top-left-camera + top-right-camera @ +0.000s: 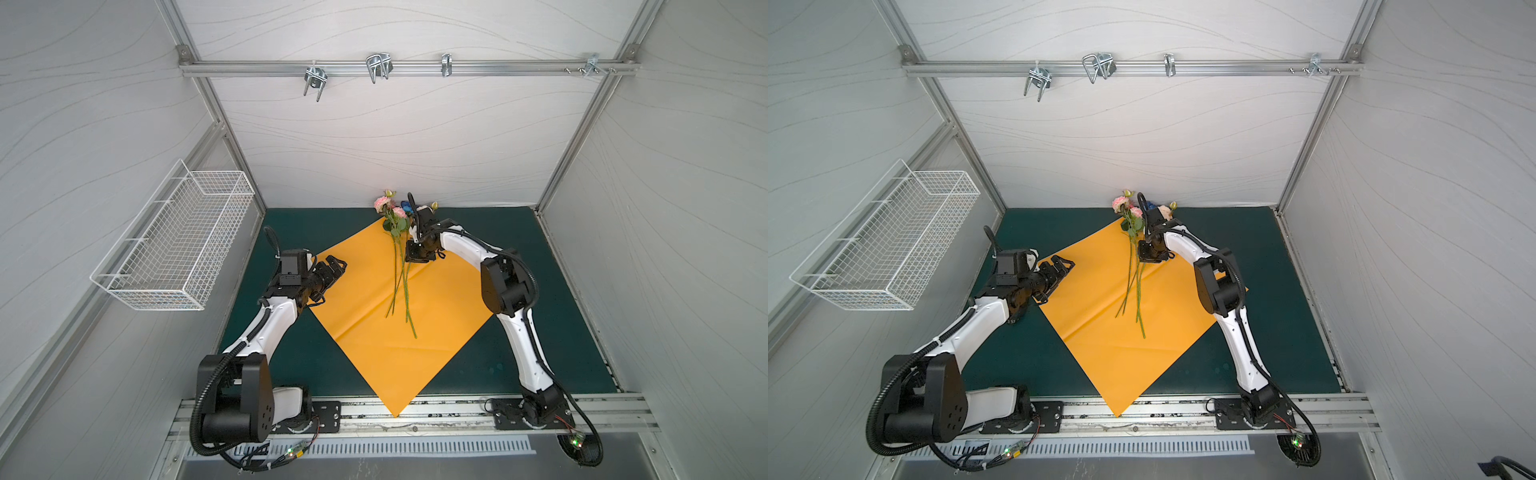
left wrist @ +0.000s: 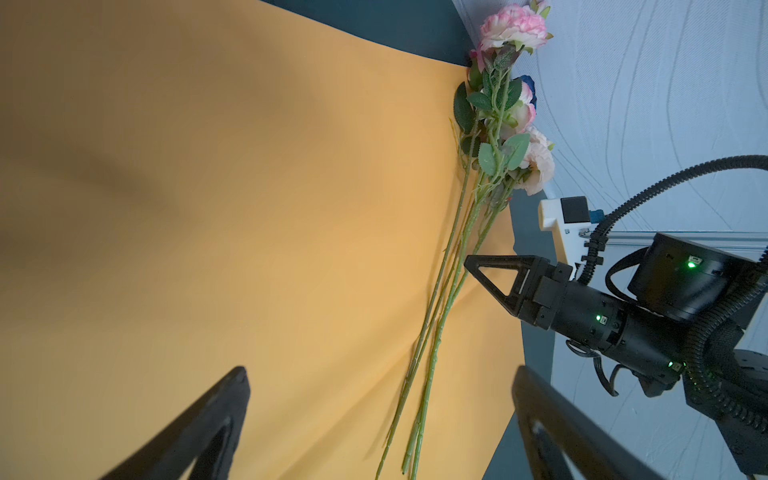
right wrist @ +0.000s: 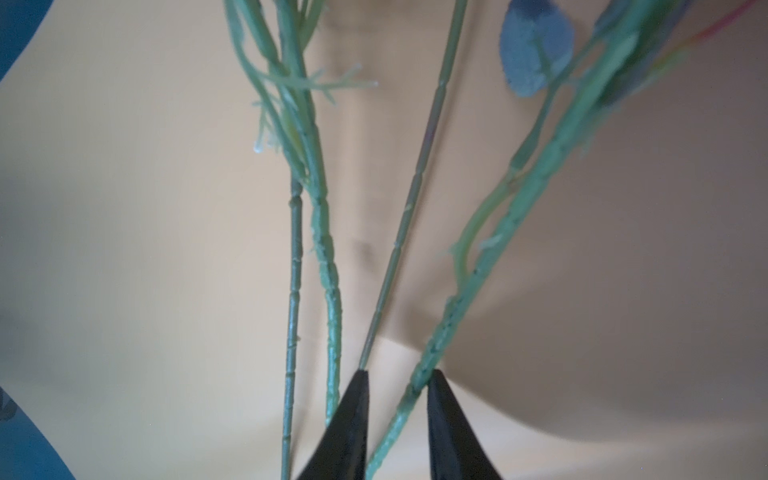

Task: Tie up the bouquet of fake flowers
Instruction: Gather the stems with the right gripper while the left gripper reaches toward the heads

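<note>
Orange paper (image 1: pixel 365 332), smooth and matt with a few soft creases, lies as a diamond on the dark green mat of the bench (image 1: pixel 291 353). On it lies the bouquet of fake flowers (image 1: pixel 397 226) (image 1: pixel 1133 226). Its ruffled pink and peach blossoms and one blue blossom sit at the far corner of the sheet, close to the back wall. The long thin stems run toward the near side and fan apart a little. In the right wrist view the stems (image 3: pixel 328 270) look like plastic, knobbly, with small thorns.

The right claw (image 1: pixel 415 258) (image 3: pixel 397 374) is low over the stems just below the leaves. Its black pointed jaws stand narrowly apart with one thick stem between them, and the gap is wider than the stem, so it is not pinched.

The left claw (image 1: pixel 334 266) (image 2: pixel 380 370) hangs over the left corner of the paper, jaws spread wide, holding nothing.

A white wire basket (image 1: pixel 174 245) is fixed on the left wall.
</note>
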You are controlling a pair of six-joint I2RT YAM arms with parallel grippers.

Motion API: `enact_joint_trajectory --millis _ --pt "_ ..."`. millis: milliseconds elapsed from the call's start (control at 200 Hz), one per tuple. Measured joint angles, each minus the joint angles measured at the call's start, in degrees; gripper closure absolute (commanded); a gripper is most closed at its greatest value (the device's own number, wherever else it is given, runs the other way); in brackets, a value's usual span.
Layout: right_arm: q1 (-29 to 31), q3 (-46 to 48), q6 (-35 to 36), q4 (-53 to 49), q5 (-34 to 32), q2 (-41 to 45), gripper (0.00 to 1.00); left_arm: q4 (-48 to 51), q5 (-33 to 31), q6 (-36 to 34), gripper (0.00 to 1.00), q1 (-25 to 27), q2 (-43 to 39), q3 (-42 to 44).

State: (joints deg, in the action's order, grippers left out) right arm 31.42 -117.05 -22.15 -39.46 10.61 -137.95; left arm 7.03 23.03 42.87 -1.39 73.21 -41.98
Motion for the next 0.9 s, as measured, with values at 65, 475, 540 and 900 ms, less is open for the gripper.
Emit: enact_joint_trajectory --millis 65,475,540,900 --pt "0.0 0.0 0.0 0.0 0.5 0.0 0.85 0.0 0.0 0.0 0.01 0.0 0.0 0.0" --pt "0.3 0.0 0.7 2.7 4.9 0.0 0.79 0.0 0.0 0.2 0.01 0.0 0.0 0.0" --pt "0.3 0.0 0.4 3.3 5.8 0.0 0.74 0.0 0.0 0.3 0.01 0.0 0.0 0.0" --pt "0.1 3.6 -4.0 6.4 9.5 0.2 0.66 -0.5 0.3 0.0 0.07 2.4 3.2 -1.7"
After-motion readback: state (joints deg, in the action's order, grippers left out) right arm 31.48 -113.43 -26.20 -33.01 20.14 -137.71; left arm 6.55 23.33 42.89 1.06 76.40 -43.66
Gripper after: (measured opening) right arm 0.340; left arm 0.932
